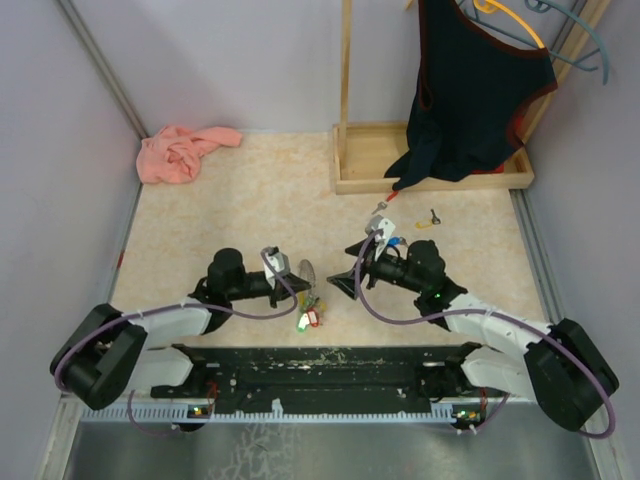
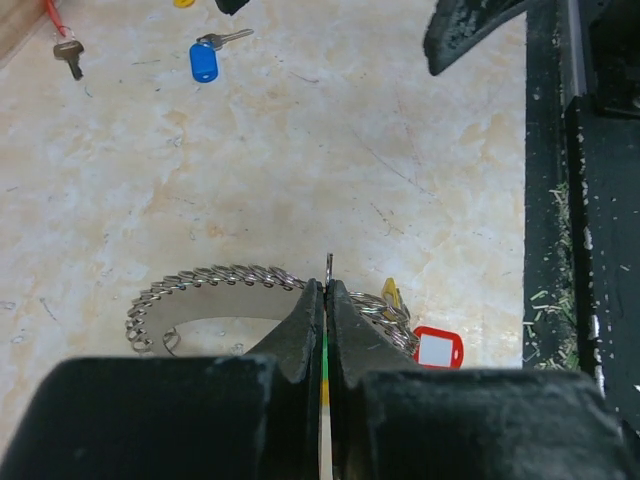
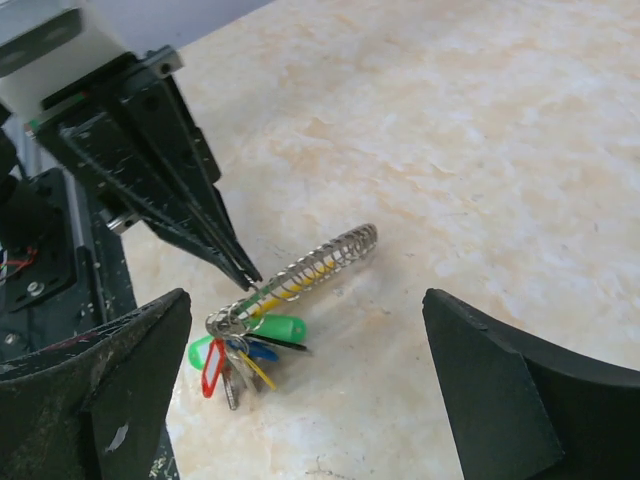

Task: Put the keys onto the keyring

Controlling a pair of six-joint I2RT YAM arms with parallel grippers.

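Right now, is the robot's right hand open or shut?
Open. In the right wrist view the right hand has its two fingers spread far apart, gripping nothing; the keyring sits ahead, untouched by them.

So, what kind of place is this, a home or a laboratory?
Probably a robot test booth in a laboratory: plain walls close in the table, with staged props, a hanging dark garment and a crumpled pink cloth.
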